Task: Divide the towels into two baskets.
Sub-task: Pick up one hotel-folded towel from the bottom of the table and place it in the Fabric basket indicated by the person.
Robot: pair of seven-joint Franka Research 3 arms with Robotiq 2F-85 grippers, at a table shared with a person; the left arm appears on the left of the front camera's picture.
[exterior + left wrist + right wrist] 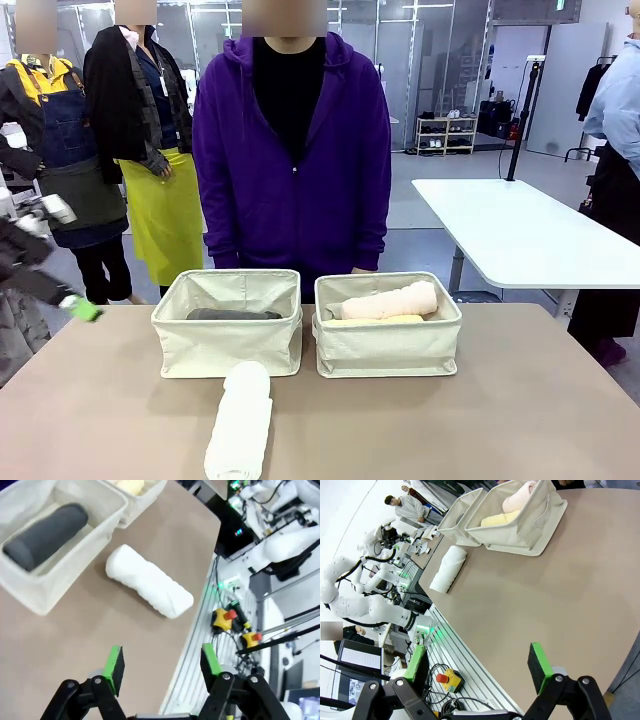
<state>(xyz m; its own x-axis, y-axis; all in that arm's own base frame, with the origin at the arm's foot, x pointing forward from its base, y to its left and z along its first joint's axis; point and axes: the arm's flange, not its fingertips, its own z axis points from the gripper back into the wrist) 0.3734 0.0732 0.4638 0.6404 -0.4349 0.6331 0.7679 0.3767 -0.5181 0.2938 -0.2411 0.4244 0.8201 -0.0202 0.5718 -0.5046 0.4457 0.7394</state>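
White towel (240,425) near table (520,400) edge

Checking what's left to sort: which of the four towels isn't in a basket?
The white towel, lying on the table in front of the left basket. The grey towel sits in it; the pink towel and yellow towel share the right basket.

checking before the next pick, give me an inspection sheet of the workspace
surface: brown table, smooth
job's things: dark grey towel in left basket; pink towel and yellow towel in right basket; white towel on the table, in front of the left basket
clutter: nothing seen
grippers: left gripper open, empty; right gripper open, empty
cables: loose cables by stop buttons off the near edge
surroundings: person behind baskets; white table beyond
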